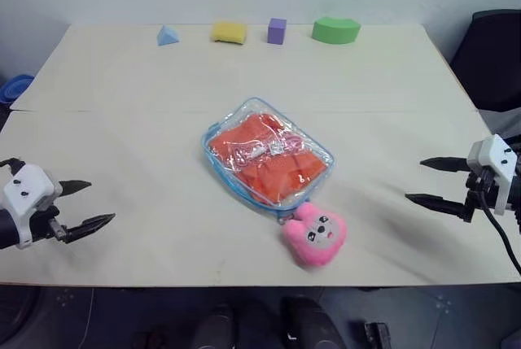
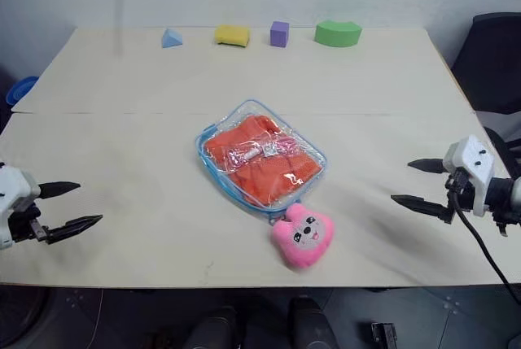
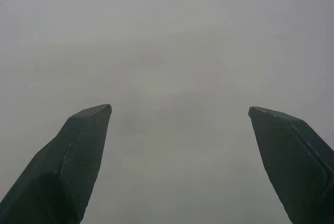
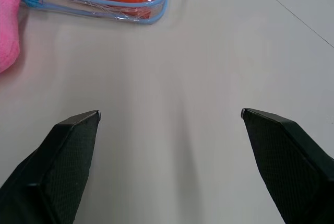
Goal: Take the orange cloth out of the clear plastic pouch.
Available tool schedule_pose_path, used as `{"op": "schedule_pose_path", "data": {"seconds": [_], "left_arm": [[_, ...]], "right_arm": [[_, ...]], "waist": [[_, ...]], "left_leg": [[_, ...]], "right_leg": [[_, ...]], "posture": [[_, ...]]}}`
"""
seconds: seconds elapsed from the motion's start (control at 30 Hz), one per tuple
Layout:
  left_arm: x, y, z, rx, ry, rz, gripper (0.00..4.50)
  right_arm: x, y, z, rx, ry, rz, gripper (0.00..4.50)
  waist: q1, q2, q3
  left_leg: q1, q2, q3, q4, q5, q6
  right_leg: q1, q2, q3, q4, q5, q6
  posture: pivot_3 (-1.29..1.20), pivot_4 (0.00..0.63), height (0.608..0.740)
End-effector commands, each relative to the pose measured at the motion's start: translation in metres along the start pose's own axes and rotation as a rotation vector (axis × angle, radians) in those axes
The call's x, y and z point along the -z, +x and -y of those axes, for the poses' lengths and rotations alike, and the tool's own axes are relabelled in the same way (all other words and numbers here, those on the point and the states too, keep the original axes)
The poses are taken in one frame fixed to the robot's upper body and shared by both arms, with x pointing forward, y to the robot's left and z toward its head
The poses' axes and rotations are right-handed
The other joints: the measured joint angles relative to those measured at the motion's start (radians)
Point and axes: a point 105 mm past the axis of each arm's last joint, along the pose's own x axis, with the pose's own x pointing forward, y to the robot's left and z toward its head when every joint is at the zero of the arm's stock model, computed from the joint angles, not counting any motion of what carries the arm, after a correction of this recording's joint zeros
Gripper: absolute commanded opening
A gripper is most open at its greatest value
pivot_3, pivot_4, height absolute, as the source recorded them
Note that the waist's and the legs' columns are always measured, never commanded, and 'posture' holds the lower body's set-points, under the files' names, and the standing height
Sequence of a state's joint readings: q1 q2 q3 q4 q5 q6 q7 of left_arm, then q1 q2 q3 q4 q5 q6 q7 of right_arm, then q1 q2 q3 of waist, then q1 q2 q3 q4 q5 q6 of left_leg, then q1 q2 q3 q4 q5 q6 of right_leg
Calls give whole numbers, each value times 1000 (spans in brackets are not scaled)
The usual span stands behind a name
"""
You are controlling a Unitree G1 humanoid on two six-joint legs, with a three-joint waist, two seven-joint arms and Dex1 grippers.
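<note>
1. Folded bright orange cloth [image 1: 269,158] is lying inside the clear plastic pouch with light blue edging [image 1: 268,154], mid-table.
2. Left gripper [image 1: 88,204] and right gripper [image 1: 426,180] are hovering wide open, empty, at the near table edges.
3. Right wrist view is cropping the pouch and the pink plush bunny [image 4: 8,28].

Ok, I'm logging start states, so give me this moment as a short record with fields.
cloth: orange cloth inside the clear plastic pouch
pouch: flat at mid-table, untouched
bunny: pink plush bunny touching the pouch's near corner
left hand: open, off to the left
right hand: open, off to the right
far edge: four foam blocks
</note>
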State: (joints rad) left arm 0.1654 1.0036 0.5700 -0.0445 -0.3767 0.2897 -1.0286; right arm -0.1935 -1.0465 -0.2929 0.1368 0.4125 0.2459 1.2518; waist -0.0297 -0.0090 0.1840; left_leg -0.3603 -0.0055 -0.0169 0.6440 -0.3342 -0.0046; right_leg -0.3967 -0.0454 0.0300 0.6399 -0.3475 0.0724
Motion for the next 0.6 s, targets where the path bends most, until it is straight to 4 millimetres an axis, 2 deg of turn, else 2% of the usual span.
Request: {"op": "schedule_pose_path", "data": {"seconds": [0.03, 0.6], "left_arm": [[-2, -2, 0, -2, 19, -1, 4477], [-13, 2, -2, -34, -33, 47, 4477]], "right_arm": [[-16, -10, 5, 32, -41, 34, 4500], [-21, 3, 2, 86, -19, 69, 4500]], "waist": [[0, 0, 0], [1, 0, 0]], "left_leg": [[0, 0, 0, 1, 0, 0], [1, 0, 0, 3, 0, 0]], "right_leg": [[0, 0, 0, 1, 0, 0], [0, 0, 0, 6, 0, 0]], "posture": [[0, 150, 740], [0, 150, 740]]}}
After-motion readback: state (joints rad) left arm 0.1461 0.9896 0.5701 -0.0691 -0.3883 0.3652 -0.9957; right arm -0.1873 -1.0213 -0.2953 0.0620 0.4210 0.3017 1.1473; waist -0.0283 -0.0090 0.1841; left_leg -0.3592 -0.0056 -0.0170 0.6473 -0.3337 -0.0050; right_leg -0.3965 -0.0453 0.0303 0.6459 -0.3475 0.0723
